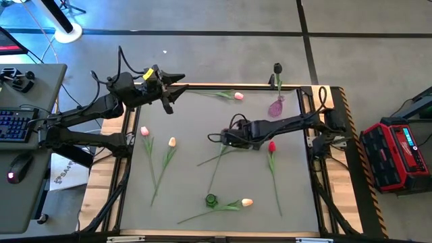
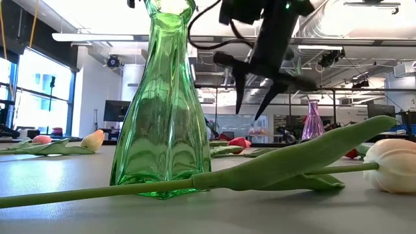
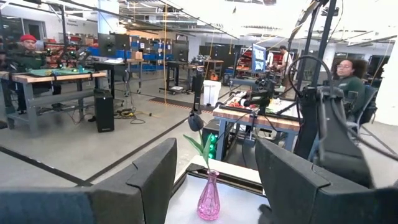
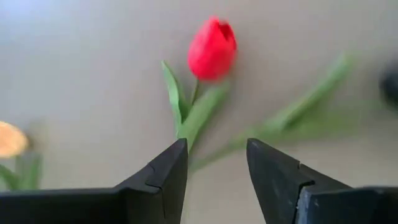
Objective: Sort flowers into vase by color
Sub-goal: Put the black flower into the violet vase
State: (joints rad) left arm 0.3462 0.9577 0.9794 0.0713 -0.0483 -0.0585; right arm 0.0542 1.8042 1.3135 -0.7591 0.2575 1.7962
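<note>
Two dark fingers of my right gripper (image 4: 216, 168) stand apart, empty, above the red fabric tulip (image 4: 211, 48); light, floppy, so I'd pinch its thin green stem.

On the tabletop (image 1: 202, 128), one vase (image 1: 276, 106) stands near the far right corner with a flower (image 1: 277, 70) in it; another vase (image 1: 211, 200) stands near the front edge, at the middle. One tulip (image 1: 226, 95) lies along the far edge, two tulips (image 1: 156, 152) toward the left edge, one (image 1: 273, 169) toward the right, and one (image 1: 223, 206) just beside the front vase. The right claw (image 1: 226, 138) hangs over the middle; the left claw (image 1: 177, 88) sits at the far left corner.
</note>
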